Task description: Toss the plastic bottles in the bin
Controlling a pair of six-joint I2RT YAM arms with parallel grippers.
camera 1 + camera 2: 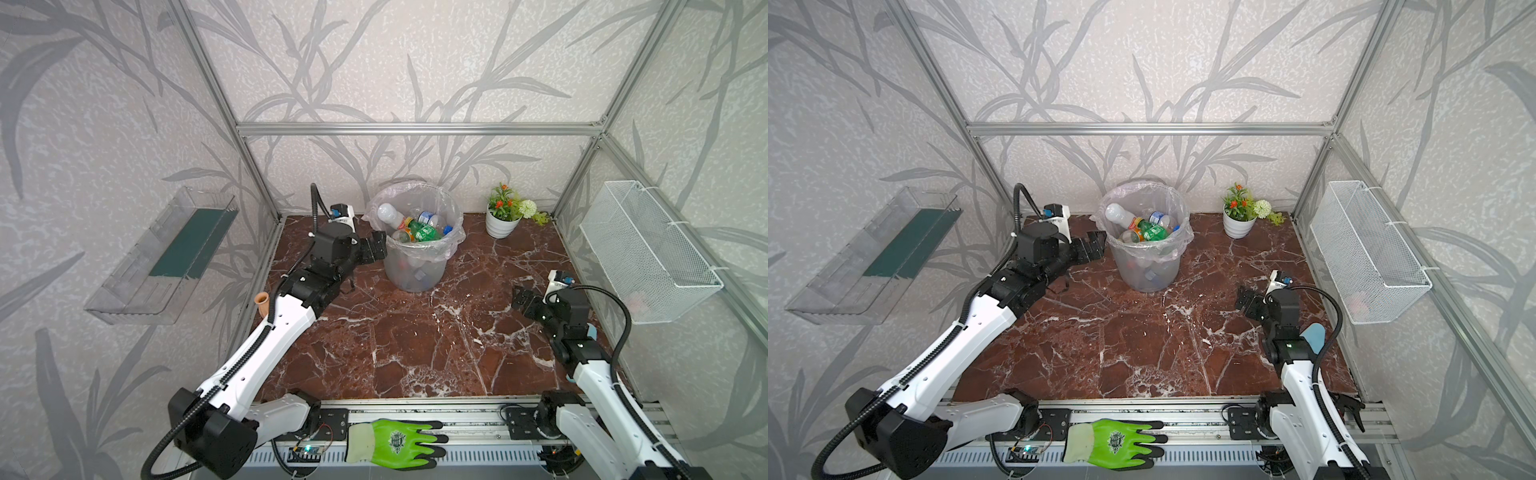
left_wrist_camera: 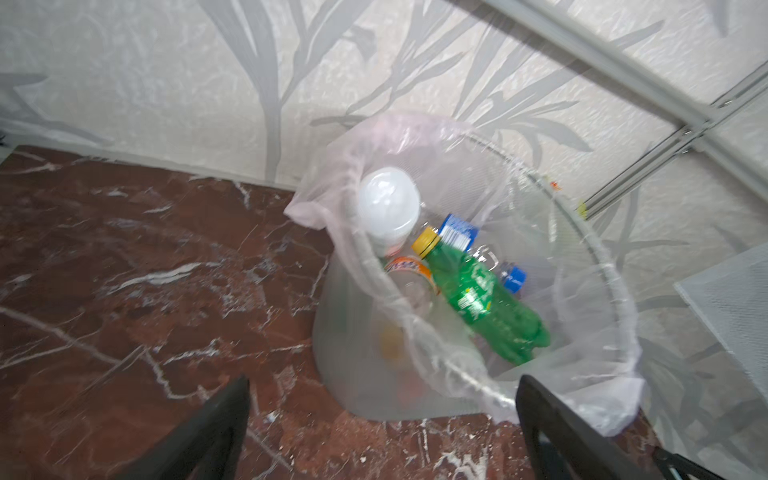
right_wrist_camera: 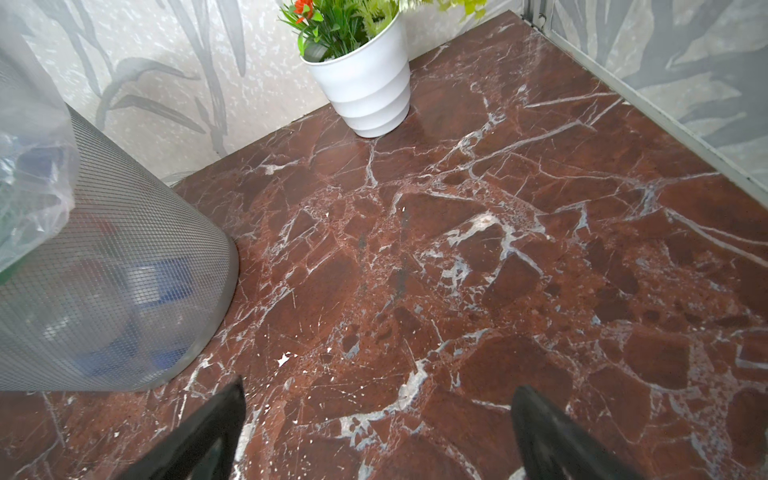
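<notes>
The bin, a grey tapered bucket lined with a clear bag, stands at the back middle of the marble table. Several plastic bottles lie inside it: a green one with a yellow cap, a white one, a clear one with a blue label and one with an orange label. My left gripper hangs open and empty just left of the bin's rim. My right gripper stands open and empty over bare table, right of the bin.
A white flower pot stands at the back right. A white wire basket hangs on the right wall and a clear shelf on the left wall. A small terracotta vase sits by the left arm. A green glove lies on the front rail.
</notes>
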